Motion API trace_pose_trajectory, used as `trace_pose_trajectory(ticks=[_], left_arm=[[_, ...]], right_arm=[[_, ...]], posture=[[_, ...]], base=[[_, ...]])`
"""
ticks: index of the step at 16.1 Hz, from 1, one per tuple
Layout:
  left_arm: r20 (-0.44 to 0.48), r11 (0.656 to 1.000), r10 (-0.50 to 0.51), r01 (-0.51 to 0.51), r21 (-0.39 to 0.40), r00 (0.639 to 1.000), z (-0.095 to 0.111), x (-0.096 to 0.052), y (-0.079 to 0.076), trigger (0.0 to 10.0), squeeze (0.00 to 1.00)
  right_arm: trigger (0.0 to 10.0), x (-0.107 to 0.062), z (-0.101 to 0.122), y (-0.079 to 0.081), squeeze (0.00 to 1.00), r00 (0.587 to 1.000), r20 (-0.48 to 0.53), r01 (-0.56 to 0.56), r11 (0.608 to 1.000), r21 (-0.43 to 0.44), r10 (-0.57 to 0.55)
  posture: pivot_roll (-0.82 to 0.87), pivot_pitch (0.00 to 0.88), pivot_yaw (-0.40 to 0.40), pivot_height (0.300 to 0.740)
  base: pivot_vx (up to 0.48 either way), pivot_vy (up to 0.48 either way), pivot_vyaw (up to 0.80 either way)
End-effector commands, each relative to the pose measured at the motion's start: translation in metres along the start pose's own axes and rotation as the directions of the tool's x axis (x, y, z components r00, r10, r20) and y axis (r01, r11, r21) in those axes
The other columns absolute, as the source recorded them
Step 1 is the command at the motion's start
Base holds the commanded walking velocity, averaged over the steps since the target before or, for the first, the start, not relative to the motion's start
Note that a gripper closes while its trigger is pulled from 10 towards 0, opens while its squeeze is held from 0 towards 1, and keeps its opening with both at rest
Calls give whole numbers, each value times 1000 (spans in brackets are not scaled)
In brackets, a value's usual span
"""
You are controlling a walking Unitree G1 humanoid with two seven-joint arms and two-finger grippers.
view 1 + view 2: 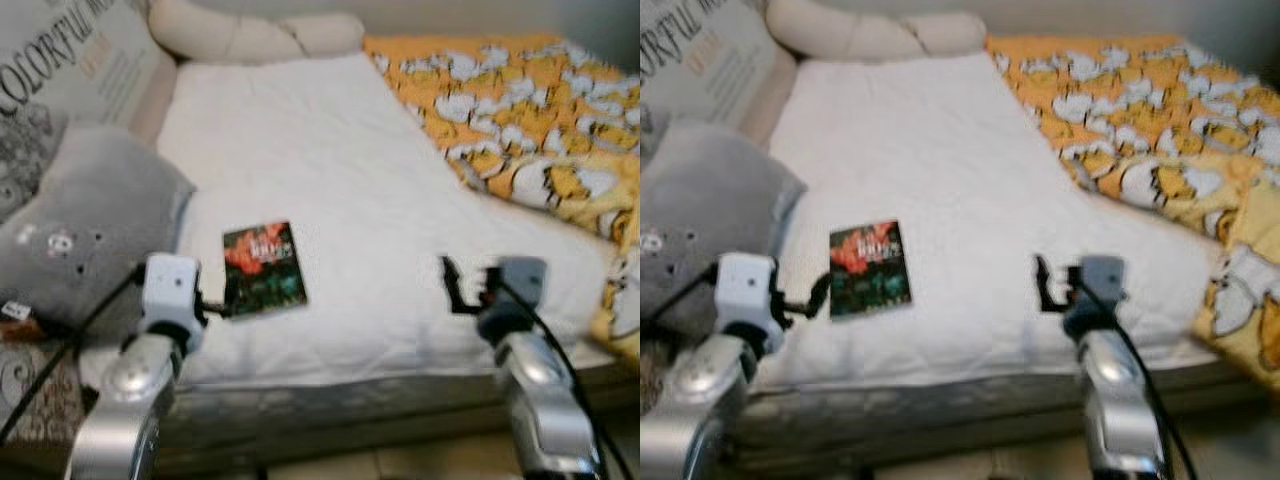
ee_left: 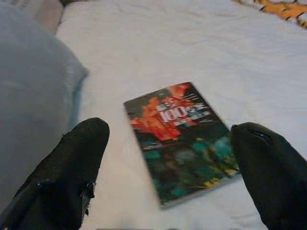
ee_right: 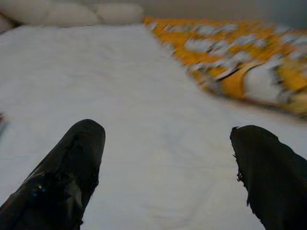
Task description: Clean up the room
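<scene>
So the book (image 1: 264, 267) lies flat on the white bed (image 1: 330, 160), lower left of center in the eye views, right in front of the wide-open left gripper (image 2: 168, 167), while the right gripper (image 3: 168, 163), also spread open, hovers over bare sheet lower right.

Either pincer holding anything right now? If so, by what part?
Nothing is held. The left pincer is open, its fingers up in the air, short of the book lying flat on the white bedsheet, not gripping it. The right pincer is open over bare sheet.
</scene>
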State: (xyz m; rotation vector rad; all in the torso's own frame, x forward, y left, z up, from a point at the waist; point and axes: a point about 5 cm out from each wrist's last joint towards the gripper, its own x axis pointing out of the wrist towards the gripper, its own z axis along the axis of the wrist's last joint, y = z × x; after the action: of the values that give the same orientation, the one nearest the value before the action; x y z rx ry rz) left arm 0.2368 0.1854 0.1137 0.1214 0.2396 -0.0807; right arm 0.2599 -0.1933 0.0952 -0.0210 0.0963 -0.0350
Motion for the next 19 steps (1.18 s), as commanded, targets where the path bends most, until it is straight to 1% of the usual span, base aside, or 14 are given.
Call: trace_pose_trajectory(ticks=[1, 2, 3, 4, 5, 6, 7, 9, 10, 11, 12, 14, 17, 19], left_arm=[[-5, 999, 42, -42, 11, 999, -2, 0, 8, 10000, 0], [-9, 999, 47, -47, 11, 999, -4, 0, 8, 10000, 0], [-13, 999, 47, -47, 13, 999, -6, 2, 7, 10000, 0], [-12, 999, 42, -42, 19, 999, -7, 2, 4, 10000, 0], [-8, 998, 34, -34, 48, 999, -6, 4, 2, 10000, 0], [3, 998, 36, -36, 59, 999, -3, 7, 3, 10000, 0], [18, 998, 34, -35, 50, 999, 1, 9, 3, 10000, 0], [22, 998, 33, -34, 58, 999, 2, 10, 4, 10000, 0], [28, 998, 28, -30, 56, 999, 4, 11, 2, 10000, 0], [32, 998, 27, -28, 53, 999, 5, 12, 2, 10000, 0], [29, 998, 26, -28, 52, 999, 4, 12, 2, 10000, 0], [18, 998, 22, -23, 52, 1000, 2, 12, 0, 10000, 0], [24, 998, 28, -29, 50, 999, 4, 14, 2, 10000, 0], [26, 999, 29, -30, 44, 999, 4, 16, 1, 10000, 0]], right_arm=[[10000, 0, 9, 8, 1000, 998, 53, -16, 1000, -22, 17], [10000, -1, 13, 11, 1000, 996, 83, -23, 997, -76, 30], [10000, -2, 19, 13, 1000, 990, 135, -21, 995, -96, 34], [10000, -2, 20, 12, 1000, 989, 143, -21, 997, -74, 32], [10000, 1, 20, 11, 1000, 990, 141, -10, 996, -85, 22], [10000, 3, 19, 12, 1000, 992, 125, -19, 998, -68, 28], [10000, 4, 19, 15, 1000, 993, 104, -48, 998, -49, 53], [10000, 3, 16, 16, 1000, 991, 133, -14, 998, -63, 22], [10000, 1, 11, 12, 1000, 992, 129, 24, 998, -51, -17], [10000, 1, 2, 11, 1000, 998, 46, 38, 998, -41, -37], [10000, 0, -5, 14, 1000, 999, -20, -32, 999, 24, 32], [10000, -1, -5, 14, 1000, 999, -20, -47, 997, 56, 48], [10000, 0, -4, 17, 1000, 999, -12, -48, 998, 36, 49], [10000, 1, -3, 16, 1000, 998, -26, -54, 998, 43, 56]], posture=[[-21, 0, 13, 740], [-32, 0, 20, 740], [-35, 0, 27, 740], [-27, 0, 19, 740], [-13, 0, 11, 740], [-10, 0, 9, 740], [-8, 0, 10, 740], [-22, 0, 20, 740], [-23, 0, 18, 740], [-26, 0, 18, 740], [-32, 0, 25, 740], [-26, 0, 25, 740], [-31, 0, 26, 740], [-39, 0, 24, 740]], base=[[0, -330, 0], [0, -330, 0], [0, -330, 712], [0, -330, 731], [0, -319, 731], [0, -300, 794], [0, -296, 800], [0, -294, 791], [0, -292, 719], [0, -296, 725], [0, -296, 0], [0, -296, 0], [0, -296, 0], [0, -294, 0]])
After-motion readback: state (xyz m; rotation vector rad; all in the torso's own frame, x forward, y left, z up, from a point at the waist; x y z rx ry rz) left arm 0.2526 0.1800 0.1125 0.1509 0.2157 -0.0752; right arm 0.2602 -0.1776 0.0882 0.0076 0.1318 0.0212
